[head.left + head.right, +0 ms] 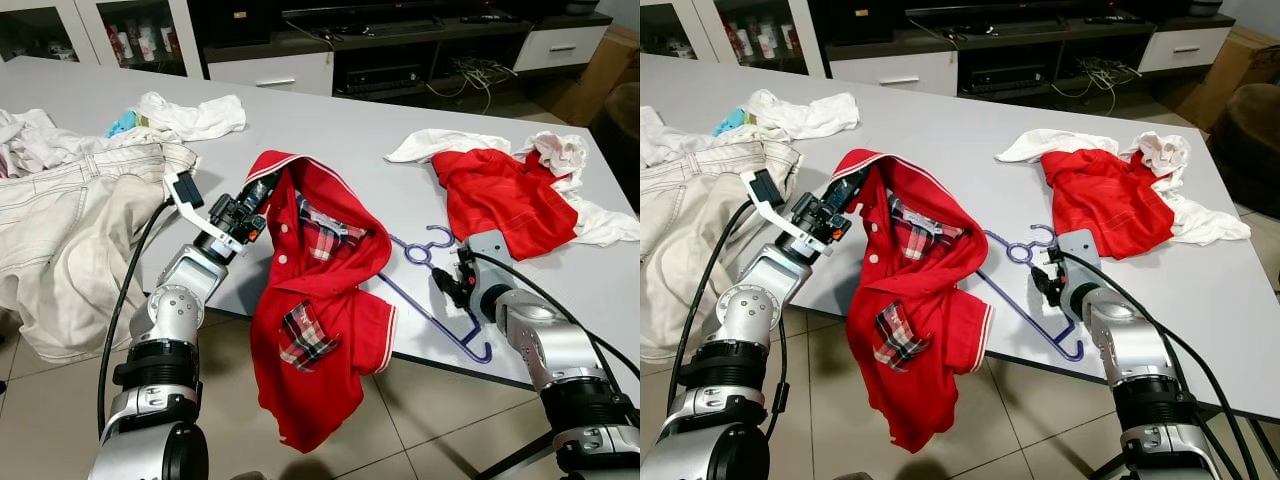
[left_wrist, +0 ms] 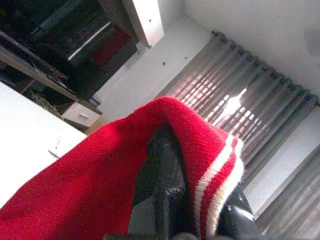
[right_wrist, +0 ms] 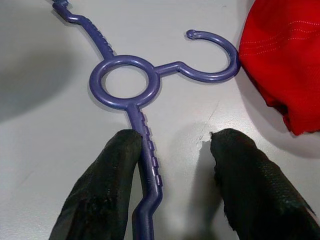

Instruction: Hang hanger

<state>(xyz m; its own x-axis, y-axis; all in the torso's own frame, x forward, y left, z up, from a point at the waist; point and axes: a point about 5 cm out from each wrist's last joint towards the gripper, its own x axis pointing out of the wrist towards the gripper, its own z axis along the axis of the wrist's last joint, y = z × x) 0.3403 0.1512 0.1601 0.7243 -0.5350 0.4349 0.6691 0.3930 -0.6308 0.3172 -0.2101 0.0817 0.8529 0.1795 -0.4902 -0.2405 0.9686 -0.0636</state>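
A purple plastic hanger (image 1: 436, 312) lies flat on the grey table (image 1: 330, 120), one arm tucked under a red polo shirt (image 1: 320, 300) with a plaid-lined collar. The shirt drapes over the table's front edge. My left gripper (image 1: 262, 192) is shut on the shirt's striped collar edge and lifts it; in the left wrist view red fabric sits between the black fingers (image 2: 160, 175). My right gripper (image 3: 175, 140) is open just above the table, its fingers straddling the hanger's ridged arm (image 3: 145, 130) below the ring and hook.
A second red garment (image 1: 495, 200) and white cloths (image 1: 560, 155) lie at the table's right. Beige trousers (image 1: 70, 230) and more white laundry (image 1: 195, 115) cover the left side. A TV cabinet (image 1: 400, 60) stands behind the table. Tiled floor lies below the front edge.
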